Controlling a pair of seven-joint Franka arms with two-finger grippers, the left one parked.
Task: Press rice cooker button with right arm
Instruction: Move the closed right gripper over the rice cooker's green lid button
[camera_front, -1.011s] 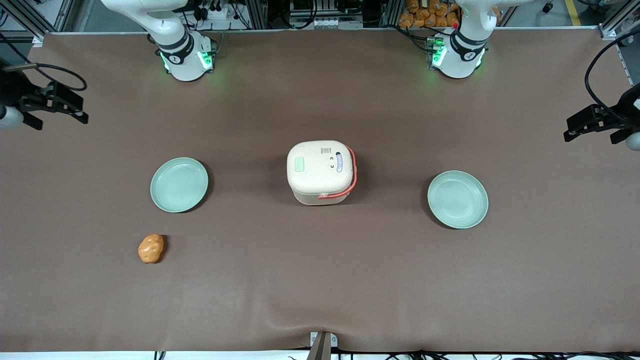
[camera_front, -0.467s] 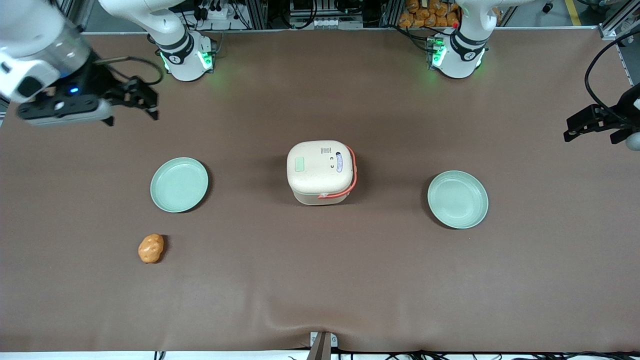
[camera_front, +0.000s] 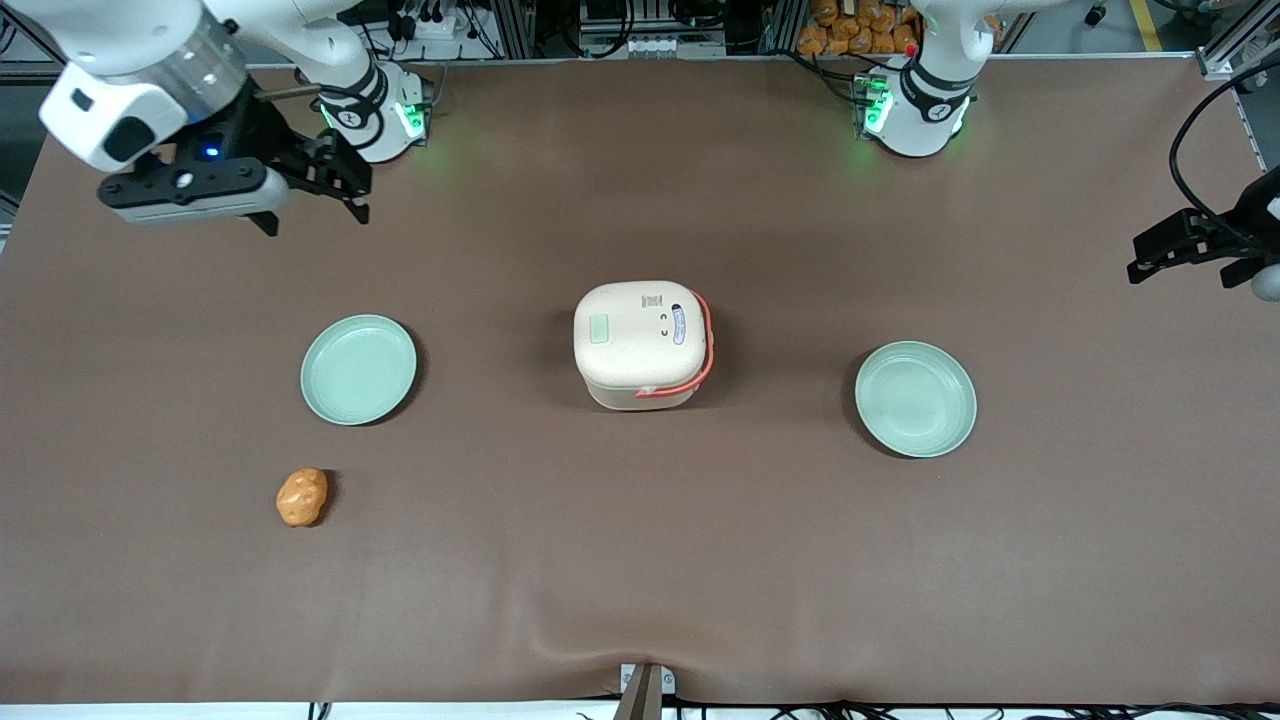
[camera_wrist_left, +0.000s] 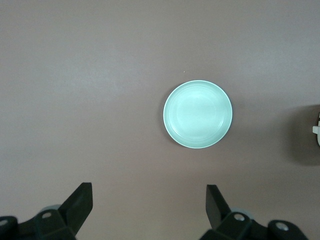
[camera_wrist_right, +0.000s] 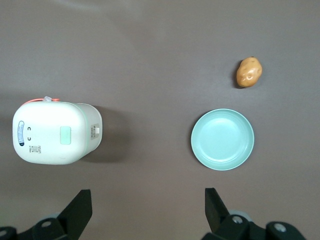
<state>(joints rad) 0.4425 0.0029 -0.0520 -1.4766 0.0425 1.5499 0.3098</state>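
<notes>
The cream rice cooker (camera_front: 641, 343) with its orange-red strap handle stands shut at the middle of the table. The small pale green button (camera_front: 599, 329) lies on its lid, on the side toward the working arm. Both show in the right wrist view, the cooker (camera_wrist_right: 55, 132) and the button (camera_wrist_right: 65, 135). My right gripper (camera_front: 315, 200) hangs high above the table toward the working arm's end, farther from the front camera than the cooker and well apart from it. It is open and empty; its fingers (camera_wrist_right: 80, 207) stand wide apart over bare table.
A pale green plate (camera_front: 358, 369) lies on the working arm's side of the cooker, also seen in the right wrist view (camera_wrist_right: 222, 139). An orange potato (camera_front: 302, 497) lies nearer the front camera. A second green plate (camera_front: 915, 398) lies toward the parked arm's end.
My right arm has swung in from the table's edge toward the middle, bringing the open gripper closer to the cooker. Nothing on the table has moved.
</notes>
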